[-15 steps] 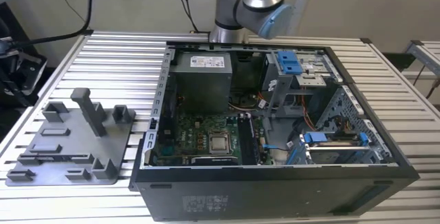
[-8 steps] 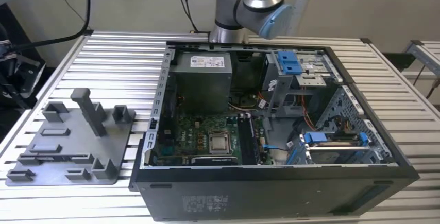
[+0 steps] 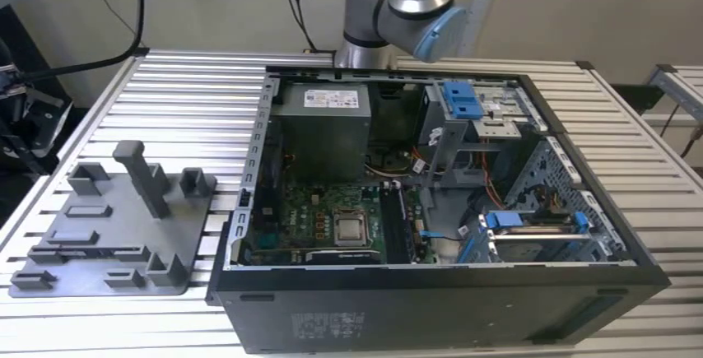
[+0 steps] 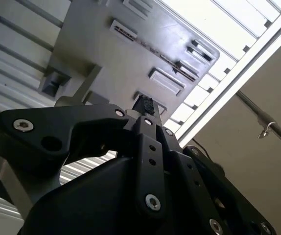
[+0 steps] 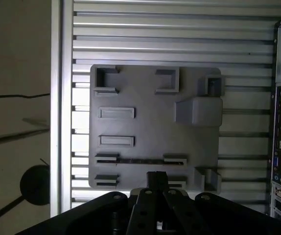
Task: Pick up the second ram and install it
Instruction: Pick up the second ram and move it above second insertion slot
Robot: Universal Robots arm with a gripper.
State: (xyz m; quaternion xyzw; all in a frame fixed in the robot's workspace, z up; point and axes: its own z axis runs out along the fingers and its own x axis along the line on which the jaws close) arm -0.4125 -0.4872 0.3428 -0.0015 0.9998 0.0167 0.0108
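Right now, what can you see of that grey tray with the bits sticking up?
The grey tray looks like plastic, a flat plate with rounded corners. From it rise one tall post, several shorter blocks, low frames and slotted holders. A dark line runs along one long slot; I cannot tell what. It lies flat on the slatted metal table, at the exterior view's left of the open computer case, apart from it. In the first wrist view the hand hangs above one edge.

**Robotics lab bench**

We're in a lab here: a robot arm (image 3: 402, 4) rises at the far edge of a slotted aluminium table (image 3: 187, 86), with an open computer case (image 3: 439, 309) on top. A grey fixture tray (image 3: 99, 271) sits beside it, and cables (image 3: 141, 4) hang down the bare wall.
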